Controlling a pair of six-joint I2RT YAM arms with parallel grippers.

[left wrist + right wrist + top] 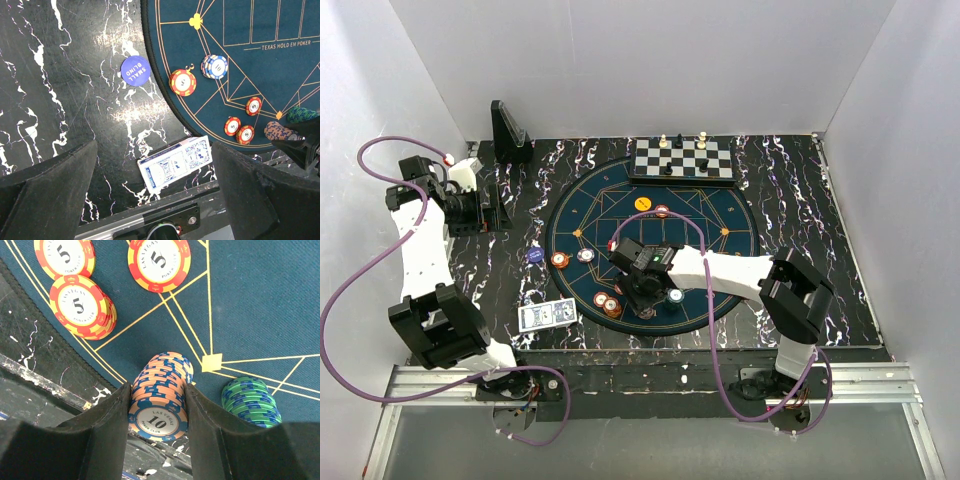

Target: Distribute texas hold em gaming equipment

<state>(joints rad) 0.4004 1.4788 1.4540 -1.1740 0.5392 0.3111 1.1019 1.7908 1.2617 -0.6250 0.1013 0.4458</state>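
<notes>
Your round mat lies mid-table. Your right gripper sits at its near edge, fingers pressed against both sides of a stack of orange-and-blue chips, apparently gripping it; green chips stand just beside. Your left gripper hangs wide open, empty, above the cards.

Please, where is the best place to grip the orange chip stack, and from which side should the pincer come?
Grip the orange stack on its curved sides, low down, with the fingers on opposite sides, coming from above. It is a tall column that appears to lean a little, so a high grip might take only the top chips. The right pincer already brackets it this way.
</notes>
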